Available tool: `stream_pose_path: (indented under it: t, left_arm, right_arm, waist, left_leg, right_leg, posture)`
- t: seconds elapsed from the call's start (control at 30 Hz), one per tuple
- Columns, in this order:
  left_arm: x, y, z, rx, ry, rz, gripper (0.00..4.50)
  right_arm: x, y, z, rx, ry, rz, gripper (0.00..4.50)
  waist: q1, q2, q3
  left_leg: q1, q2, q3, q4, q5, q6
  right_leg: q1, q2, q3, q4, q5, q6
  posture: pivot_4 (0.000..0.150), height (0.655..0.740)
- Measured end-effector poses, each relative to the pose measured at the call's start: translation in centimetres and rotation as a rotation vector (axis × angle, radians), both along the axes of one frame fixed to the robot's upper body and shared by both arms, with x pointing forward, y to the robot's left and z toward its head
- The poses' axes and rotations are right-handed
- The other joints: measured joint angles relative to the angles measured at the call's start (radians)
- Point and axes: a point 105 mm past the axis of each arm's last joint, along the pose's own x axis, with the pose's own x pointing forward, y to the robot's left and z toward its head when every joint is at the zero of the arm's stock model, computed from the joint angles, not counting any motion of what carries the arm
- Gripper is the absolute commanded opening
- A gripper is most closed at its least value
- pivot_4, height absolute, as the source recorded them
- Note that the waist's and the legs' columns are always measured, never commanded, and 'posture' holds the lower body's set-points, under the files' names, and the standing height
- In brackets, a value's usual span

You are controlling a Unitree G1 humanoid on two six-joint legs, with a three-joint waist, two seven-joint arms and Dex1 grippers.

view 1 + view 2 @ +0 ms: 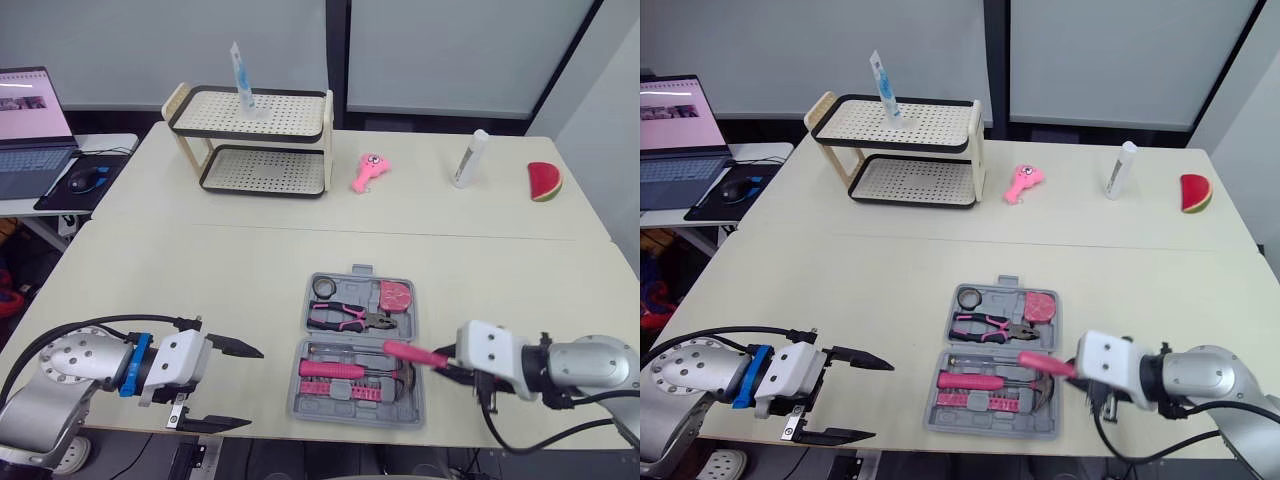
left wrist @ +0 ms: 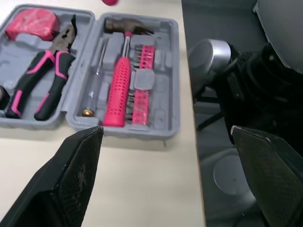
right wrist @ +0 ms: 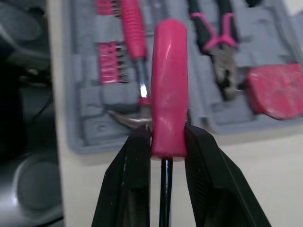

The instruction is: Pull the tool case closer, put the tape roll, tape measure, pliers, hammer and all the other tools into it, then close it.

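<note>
The grey tool case [image 1: 345,415] lies open near the table's front edge. Its far half holds a black tape roll [image 1: 322,287], pink-handled pliers [image 1: 345,317] and a pink tape measure [image 1: 396,296]. A pink-handled hammer [image 1: 335,368] and a row of bits lie in the near half. My right gripper [image 1: 450,362] hovers at the case's right side, shut on a pink-handled screwdriver [image 3: 169,94] whose handle points over the case. My left gripper [image 1: 256,388] stands open and empty to the left of the case, above the table's front edge.
At the back of the table stand a two-tier rack [image 1: 255,140] with a tube [image 1: 240,75] on top, a pink toy [image 1: 368,172], a white bottle [image 1: 470,158] and a watermelon slice [image 1: 545,182]. A laptop [image 1: 30,130] sits on a side table to the left.
</note>
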Motion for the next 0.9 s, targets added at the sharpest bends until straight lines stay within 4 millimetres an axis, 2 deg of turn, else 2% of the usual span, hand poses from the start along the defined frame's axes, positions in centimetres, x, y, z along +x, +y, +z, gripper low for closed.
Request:
stream_pose_path:
  t: [0.13,0.23,0.3,0.6,0.9]
  left_arm:
    - [-0.5,0.2,-0.2,0.017,0.000,-0.019,4.50]
    - [-0.7,0.5,-0.2,0.031,0.005,-0.027,4.50]
    - [-0.8,0.6,-0.1,0.041,0.005,-0.031,4.50]
    - [-0.6,0.6,0.1,0.046,-0.006,-0.032,4.50]
    - [-0.7,0.2,0.2,0.046,-0.016,-0.048,4.50]
  right_arm:
    - [-0.7,2.9,-0.3,0.013,0.050,0.093,0.71]
    - [-0.8,5.9,-0.9,0.036,0.072,0.139,0.71]
    - [-1.4,7.2,-1.7,0.029,0.110,0.171,0.71]
    - [-1.6,9.7,-3.6,0.011,0.163,0.167,0.71]
    - [-1.0,10.1,-4.5,0.001,0.167,0.137,0.71]
  waist:
    - [0.001,-0.002,0.001]
    - [0.000,-0.005,0.001]
    - [0.000,-0.005,0.001]
    - [0.000,-0.004,0.001]
    - [-0.001,-0.005,0.001]
  left_leg:
    - [-0.003,0.000,0.000,0.000,0.000,0.000]
    - [-0.006,0.000,-0.001,-0.001,0.000,0.000]
    - [-0.009,0.000,-0.001,-0.001,0.000,0.000]
    - [-0.011,0.000,-0.001,0.000,0.000,0.000]
    - [-0.011,0.000,-0.002,0.001,0.000,0.000]
  right_leg:
    - [-0.003,0.000,0.000,0.000,0.001,0.000]
    - [-0.008,0.001,0.000,0.000,0.001,-0.001]
    - [-0.010,0.001,0.000,0.001,0.001,-0.002]
    - [-0.011,0.000,-0.002,0.002,0.001,-0.002]
    - [-0.010,0.000,-0.002,0.002,0.002,-0.001]
  posture:
    - [0.150,0.7350]
    - [0.150,0.7350]
    - [0.150,0.7350]
    - [0.150,0.7350]
    - [0.150,0.7350]
